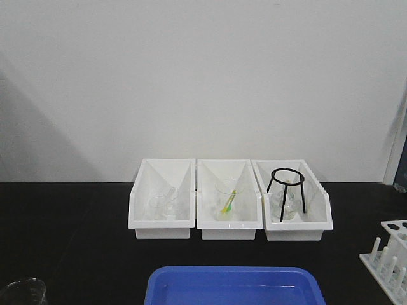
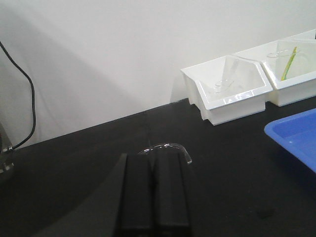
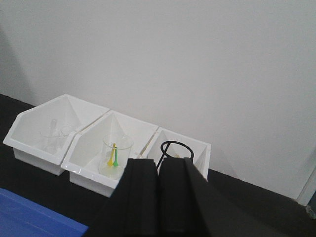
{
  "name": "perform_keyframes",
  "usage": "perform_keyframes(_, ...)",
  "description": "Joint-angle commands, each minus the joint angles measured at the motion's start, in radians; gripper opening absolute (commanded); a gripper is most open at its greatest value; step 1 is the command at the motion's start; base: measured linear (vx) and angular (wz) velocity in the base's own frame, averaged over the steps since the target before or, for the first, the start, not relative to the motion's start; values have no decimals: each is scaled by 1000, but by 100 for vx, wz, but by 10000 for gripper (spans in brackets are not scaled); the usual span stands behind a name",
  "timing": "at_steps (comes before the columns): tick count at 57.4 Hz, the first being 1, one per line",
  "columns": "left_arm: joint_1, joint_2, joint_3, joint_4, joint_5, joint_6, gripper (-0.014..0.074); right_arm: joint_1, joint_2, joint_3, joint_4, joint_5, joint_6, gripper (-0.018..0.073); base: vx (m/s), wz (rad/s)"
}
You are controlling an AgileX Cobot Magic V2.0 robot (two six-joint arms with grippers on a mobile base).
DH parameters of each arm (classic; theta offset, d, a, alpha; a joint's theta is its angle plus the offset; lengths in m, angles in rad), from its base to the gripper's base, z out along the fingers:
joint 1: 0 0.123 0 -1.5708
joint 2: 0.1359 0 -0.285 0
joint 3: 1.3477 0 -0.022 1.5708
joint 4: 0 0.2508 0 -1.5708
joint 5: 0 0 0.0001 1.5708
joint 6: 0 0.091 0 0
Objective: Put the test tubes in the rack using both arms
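Three white angled plastic storage bins (image 1: 229, 210) stand in a row against the wall at 12 o'clock on the black bench. The left bin holds clear glassware, the middle one a clear glass beaker (image 1: 227, 194) with a green-yellow stick (image 1: 229, 202), the right one a black wire tripod stand (image 1: 287, 190). One blue shallow plastic tray (image 1: 234, 284) sits at 6 o'clock. The small white plastic rack (image 1: 389, 257) stands at 4 o'clock, holes and pegs visible. The left gripper (image 2: 154, 170) has its fingers pressed together, a clear glass rim (image 2: 168, 147) just beyond. The right gripper (image 3: 159, 173) is likewise closed and holds nothing.
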Motion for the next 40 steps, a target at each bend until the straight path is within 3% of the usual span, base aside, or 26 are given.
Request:
perform_keyframes(1,1,-21,27,-10,-77,0,-15,-7,-7,-31,34,13,-3,-8,0,0)
perform_keyframes(30,1,-21,27,-10,-77,0,-15,-7,-4,-30,35,13,-3,-8,0,0)
perform_keyframes(36,1,-21,27,-10,-77,0,-15,-7,10,1,121,1,35,-8,0,0)
perform_keyframes(40,1,-21,27,-10,-77,0,-15,-7,11,36,218,17,-49,-8,0,0)
